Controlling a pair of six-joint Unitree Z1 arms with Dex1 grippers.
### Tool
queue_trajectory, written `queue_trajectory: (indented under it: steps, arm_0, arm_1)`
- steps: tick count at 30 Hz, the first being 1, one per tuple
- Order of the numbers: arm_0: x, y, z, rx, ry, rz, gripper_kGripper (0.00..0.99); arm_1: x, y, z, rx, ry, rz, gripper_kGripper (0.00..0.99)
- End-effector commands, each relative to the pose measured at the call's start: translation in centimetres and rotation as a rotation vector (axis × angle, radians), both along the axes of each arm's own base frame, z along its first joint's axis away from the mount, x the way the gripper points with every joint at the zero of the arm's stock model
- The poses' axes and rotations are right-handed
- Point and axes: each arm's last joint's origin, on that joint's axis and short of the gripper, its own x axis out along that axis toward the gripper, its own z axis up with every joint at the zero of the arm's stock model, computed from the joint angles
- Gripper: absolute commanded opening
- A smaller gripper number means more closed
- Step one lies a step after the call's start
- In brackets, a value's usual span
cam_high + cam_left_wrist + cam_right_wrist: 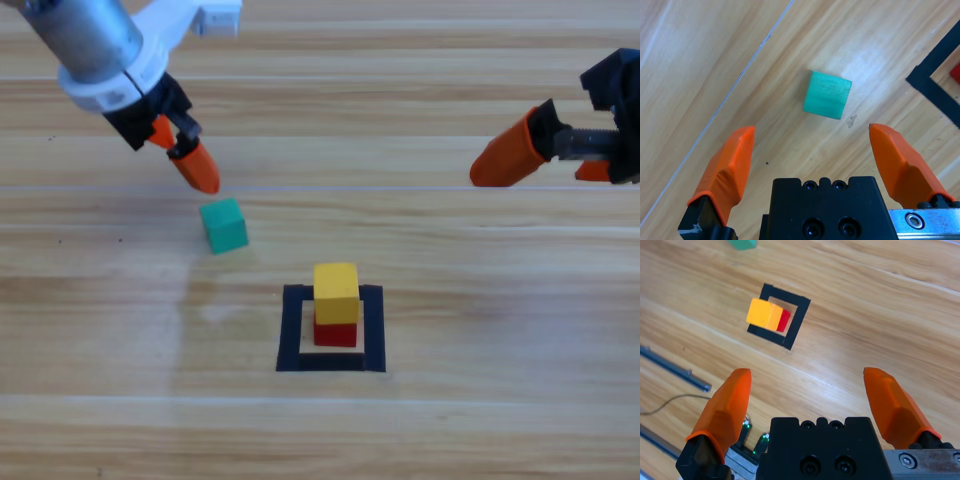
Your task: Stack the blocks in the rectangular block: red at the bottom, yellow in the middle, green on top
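Left gripper (810,145): jaws spread wide, hovering above the worktop (480,430). The green cube (827,94) lies just ahead of the jaws, untouched and rotated off their closing line.

Right gripper (805,390): jaws spread, empty, well apart from the stack.

The yellow cube (336,292) sits on the red cube (336,333) inside the black tape square (292,330).

Risks:
- Closing on the rotated green cube may pinch its corners and twist or eject it.
- An off-centre placement may topple the two-cube stack.

Surface: smooth wood planks with seams; a cube is likely to slide when nudged. Rails and a cable are visible on the worktop in the right wrist view.
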Motion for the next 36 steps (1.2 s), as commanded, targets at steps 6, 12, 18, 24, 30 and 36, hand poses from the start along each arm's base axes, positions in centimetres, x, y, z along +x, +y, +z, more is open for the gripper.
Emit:
queue_trajectory:
  steps: [6, 12, 18, 24, 30, 36]
  arm_0:
    - [-0.1, -2.5, -4.9, 0.126, 0.024, -0.046, 0.980]
    - [-0.9, -3.8, -4.3, 0.129, 0.007, -0.075, 0.974]
    - [-1.2, -4.5, -3.8, 0.126, 0.022, -0.100, 0.977]
    - [-0.5, -5.0, -5.0, 0.158, 0.027, -0.089, 0.971]
    - [0.3, -5.6, -6.1, 0.162, 0.033, -0.078, 0.969]
    - [1.0, -5.9, -7.2, 0.165, 0.045, -0.071, 0.969]
  arm_1:
    - [-0.2, 0.3, -3.5, 0.085, -0.018, 0.302, 0.990]
    - [-0.5, 0.0, -3.9, 0.097, -0.044, 0.318, 0.990]
    - [-1.0, -0.7, -3.8, 0.087, -0.068, 0.351, 0.990]
    - [-1.1, -0.7, -4.2, 0.086, -0.071, 0.355, 0.990]
    - [-1.1, -0.7, -4.6, 0.091, -0.088, 0.364, 0.990]
    - [-1.1, -0.8, -4.9, 0.083, -0.101, 0.365, 0.990]
